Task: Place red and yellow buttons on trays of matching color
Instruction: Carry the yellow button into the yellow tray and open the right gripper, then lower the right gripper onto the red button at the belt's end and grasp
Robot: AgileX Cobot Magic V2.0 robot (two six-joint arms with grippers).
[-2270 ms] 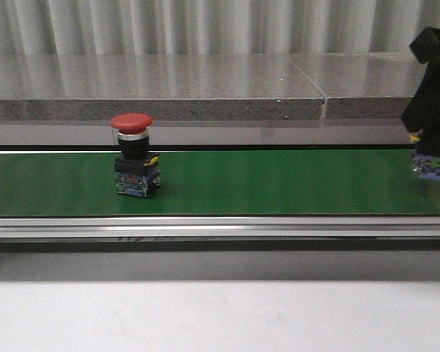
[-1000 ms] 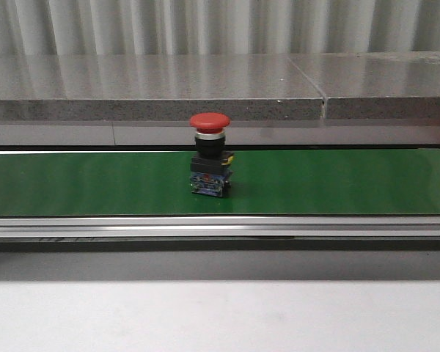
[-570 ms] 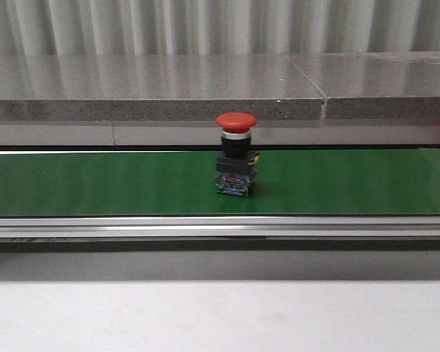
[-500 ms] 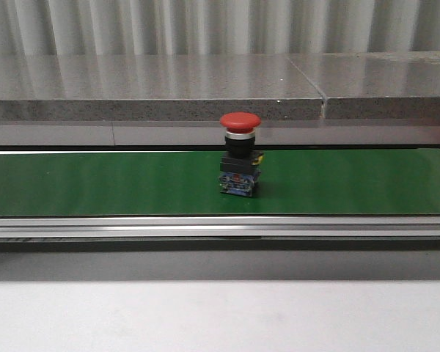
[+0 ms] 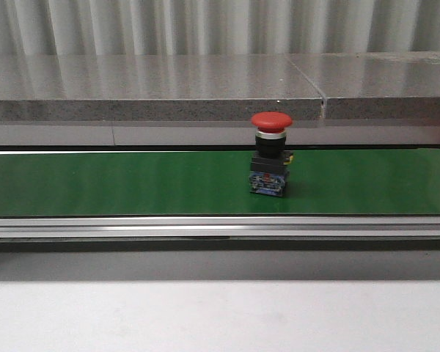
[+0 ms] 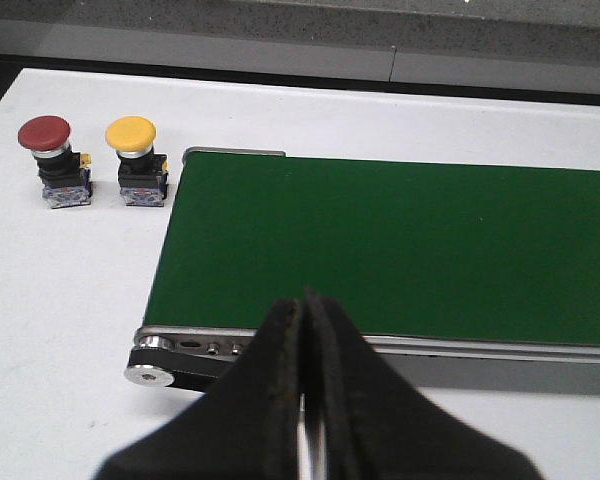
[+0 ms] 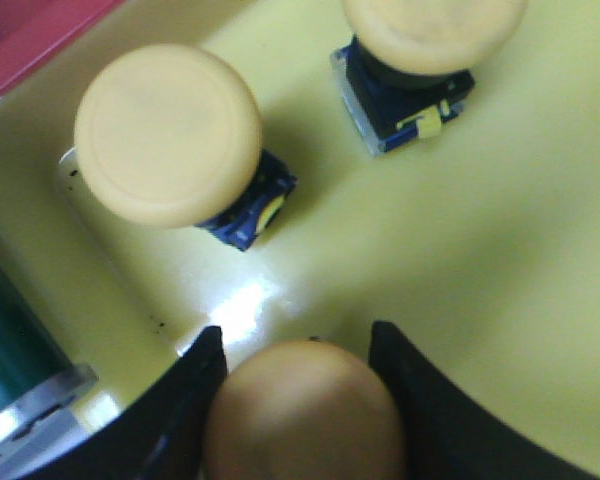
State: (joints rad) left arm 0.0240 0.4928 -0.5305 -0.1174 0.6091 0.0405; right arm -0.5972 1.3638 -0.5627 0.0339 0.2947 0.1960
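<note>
A red button (image 5: 270, 158) stands upright on the green conveyor belt (image 5: 95, 183), right of the middle. Neither gripper shows in the front view. My left gripper (image 6: 305, 305) is shut and empty over the near rail at the belt's end. Beyond that end, a second red button (image 6: 46, 150) and a yellow button (image 6: 135, 150) stand on the white table. My right gripper (image 7: 295, 345) is shut on a yellow button (image 7: 305, 410) low over the yellow tray (image 7: 500, 260). Two more yellow buttons (image 7: 170, 135) (image 7: 430, 40) stand in that tray.
A corner of the red tray (image 7: 30, 35) borders the yellow tray. The belt's end roller and rail (image 6: 170, 360) lie under my left gripper. A grey stone ledge (image 5: 169, 88) runs behind the belt, and white table (image 5: 205, 315) lies in front.
The red button has travelled right along the belt, from the left part to right of the middle. My right arm, seen holding a button at the right edge, has left the front view.
</note>
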